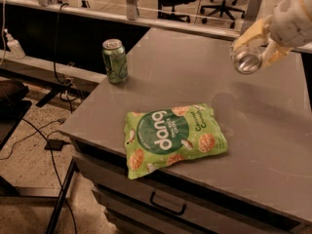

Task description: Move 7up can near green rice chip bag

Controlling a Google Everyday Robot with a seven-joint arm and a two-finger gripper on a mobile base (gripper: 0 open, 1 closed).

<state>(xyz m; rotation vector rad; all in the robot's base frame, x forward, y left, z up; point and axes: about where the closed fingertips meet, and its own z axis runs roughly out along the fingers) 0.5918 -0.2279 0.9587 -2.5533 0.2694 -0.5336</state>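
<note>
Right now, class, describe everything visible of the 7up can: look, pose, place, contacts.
The 7up can is a silvery metal drink can, tipped sideways with one shiny round end facing the camera. It hangs in the air over the far right part of the grey table, touching only the gripper, whose pale fingers clamp it from both sides.

Light: dim, warm.
Shadow: faint, on surface (273, 130) behind bag (173, 135).
Glare: 7up can (246, 61) end, held in gripper (249, 53) above far right corner.
</note>
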